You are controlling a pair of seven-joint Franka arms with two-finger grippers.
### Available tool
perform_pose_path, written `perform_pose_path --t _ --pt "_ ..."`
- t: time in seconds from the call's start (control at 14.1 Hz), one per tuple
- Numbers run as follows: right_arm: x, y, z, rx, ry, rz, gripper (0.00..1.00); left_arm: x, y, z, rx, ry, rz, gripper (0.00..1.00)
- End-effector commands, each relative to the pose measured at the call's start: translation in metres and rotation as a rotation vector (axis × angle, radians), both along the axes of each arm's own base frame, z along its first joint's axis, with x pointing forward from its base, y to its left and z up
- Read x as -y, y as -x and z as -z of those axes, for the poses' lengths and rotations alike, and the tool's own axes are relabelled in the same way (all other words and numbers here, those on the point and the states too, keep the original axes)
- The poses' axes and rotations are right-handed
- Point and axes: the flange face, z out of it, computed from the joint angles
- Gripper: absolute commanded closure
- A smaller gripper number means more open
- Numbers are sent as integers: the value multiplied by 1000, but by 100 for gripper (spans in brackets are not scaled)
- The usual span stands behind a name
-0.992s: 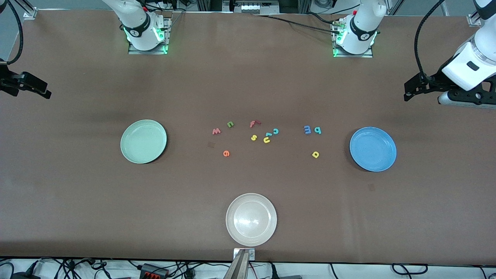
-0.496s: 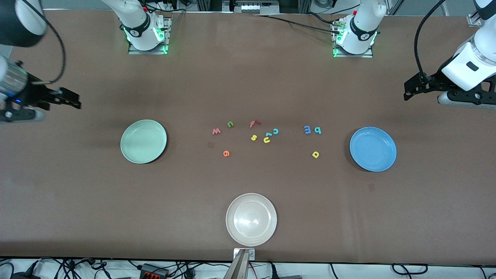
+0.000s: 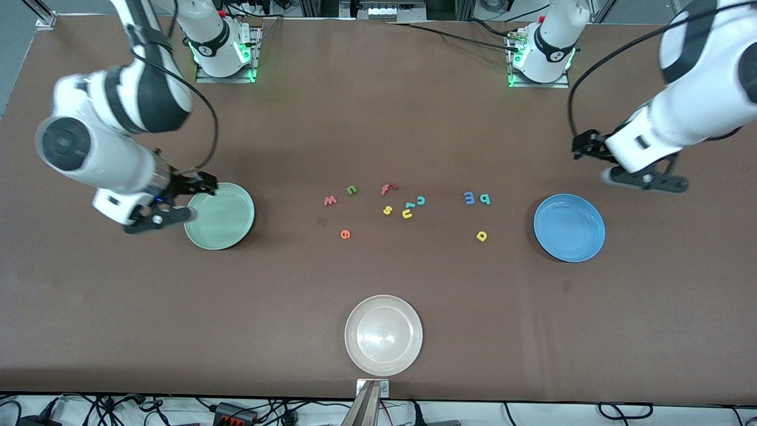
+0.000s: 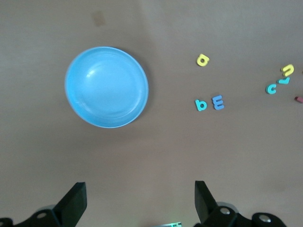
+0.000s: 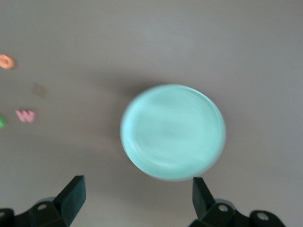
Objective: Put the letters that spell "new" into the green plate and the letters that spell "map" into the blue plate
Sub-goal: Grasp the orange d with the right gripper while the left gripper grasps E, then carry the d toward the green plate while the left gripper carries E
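Note:
The green plate (image 3: 219, 216) (image 5: 173, 132) lies empty toward the right arm's end, the blue plate (image 3: 569, 228) (image 4: 106, 87) empty toward the left arm's end. Between them lie the pinkish w (image 3: 330, 200) (image 5: 26, 115), olive n (image 3: 351, 190), orange e (image 3: 345, 234) (image 5: 6, 61), blue m (image 3: 469, 197) (image 4: 218, 102), teal p (image 3: 484, 199) (image 4: 200, 105) and yellow a (image 3: 481, 236) (image 4: 202, 60). My right gripper (image 3: 204, 188) (image 5: 137, 179) hangs open over the green plate's rim. My left gripper (image 3: 582, 147) (image 4: 139, 185) is open over bare table beside the blue plate. Both hold nothing.
A red f (image 3: 387, 189), yellow s (image 3: 387, 209), yellow u (image 3: 407, 213) and teal c (image 3: 420, 200) cluster mid-table between the two letter groups. A beige-white plate (image 3: 383, 335) sits near the front edge. The arms' bases stand along the back edge.
Both arms have swung in from the table's ends. The right gripper came over the green plate's rim; the left gripper came closer to the blue plate. Letters and plates have not moved.

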Motion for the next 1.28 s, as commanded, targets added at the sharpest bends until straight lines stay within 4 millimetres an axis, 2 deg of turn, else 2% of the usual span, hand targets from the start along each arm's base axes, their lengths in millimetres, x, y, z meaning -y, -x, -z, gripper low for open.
perform_pose_path --t 0.0,0.07,0.28,0.43,0.5,0.57,0.64,0.78,0.85,1.06,1.2 --pt "-43 -8 33 37 -49 -8 0 34 -13 29 7 4 -35 0" --pt "-65 -10 51 65 -46 13 0 45 -15 42 3 -10 -91 0" --pt "-140 -20 84 105 -23 102 0 94 -12 91 -5 -63 -280 0" --pt "-171 -23 102 108 -10 189 0 127 2 132 24 -51 -256 0" --pt "-185 -22 111 110 -7 210 0 132 8 152 66 -30 -252 0" --pt "-195 -21 119 109 -1 212 1 131 12 171 97 -15 -255 1" --pt "-201 -20 126 113 0 215 6 132 18 190 111 -8 -252 10" --pt "-211 -18 142 127 -4 235 12 150 31 223 105 -8 -220 34" --pt "-220 -15 150 143 -10 244 12 151 31 235 104 -7 -218 39" --pt "-237 -9 163 148 -4 258 16 159 33 261 111 3 -210 40" --pt "-249 -5 173 147 3 265 18 165 40 276 106 3 -197 40"
